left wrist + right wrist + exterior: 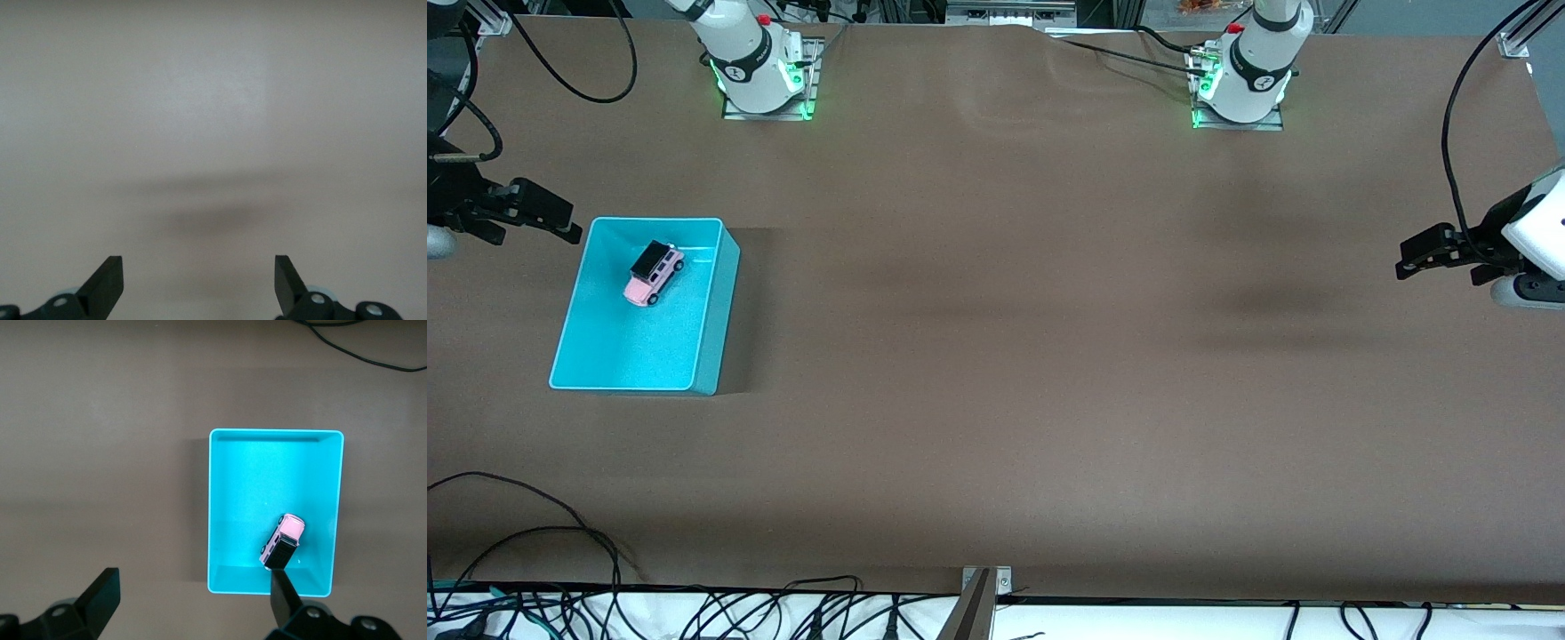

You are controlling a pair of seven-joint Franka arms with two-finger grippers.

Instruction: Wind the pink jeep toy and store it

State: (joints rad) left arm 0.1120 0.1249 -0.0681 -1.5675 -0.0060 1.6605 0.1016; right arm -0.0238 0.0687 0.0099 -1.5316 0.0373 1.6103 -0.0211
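Observation:
The pink jeep toy (652,274) (283,541), with its black roof, rests on its wheels inside the turquoise bin (720,302) (267,435), in the part of the bin farther from the front camera. My right gripper (569,227) (193,593) hangs open and empty over the table just outside the bin's rim, at the right arm's end of the table. My left gripper (1409,258) (199,280) waits open over bare brown table at the left arm's end, holding nothing.
Brown table cover (1005,356) spans the whole surface. Both arm bases (765,67) (1240,80) stand along the edge farthest from the front camera. Black cables (534,542) and a metal bracket (983,591) lie at the nearest edge.

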